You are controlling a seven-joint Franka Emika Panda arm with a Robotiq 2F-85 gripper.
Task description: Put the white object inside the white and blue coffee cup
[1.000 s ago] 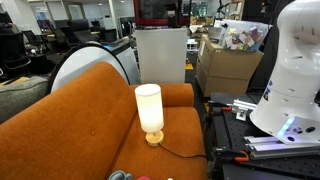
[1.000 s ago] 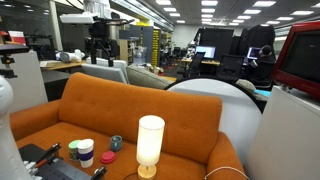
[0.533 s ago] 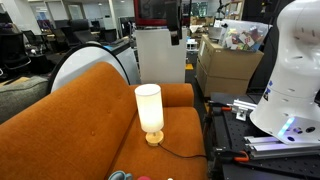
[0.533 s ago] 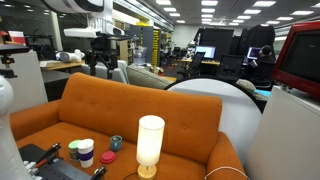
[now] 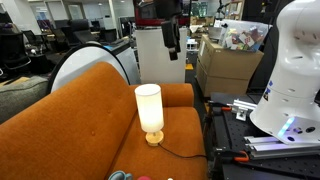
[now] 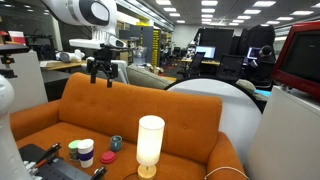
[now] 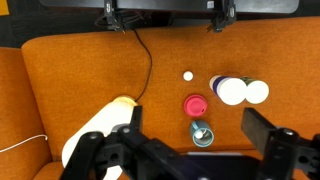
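Nothing is judged done: the small round white object (image 7: pixel 187 75) is seen lying on the orange cushioned sofa seat (image 7: pixel 90 70), away from every edge, near the white and blue coffee cup (image 7: pixel 232 92), and the pincer (image 6: pixel 102 77) is held spread, empty, above.

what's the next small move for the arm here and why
Likely lower toward the small white round object on the orange sofa seat: the gripper hangs open and empty, high above the cushions, and that object lies apart from the white and blue coffee cup.
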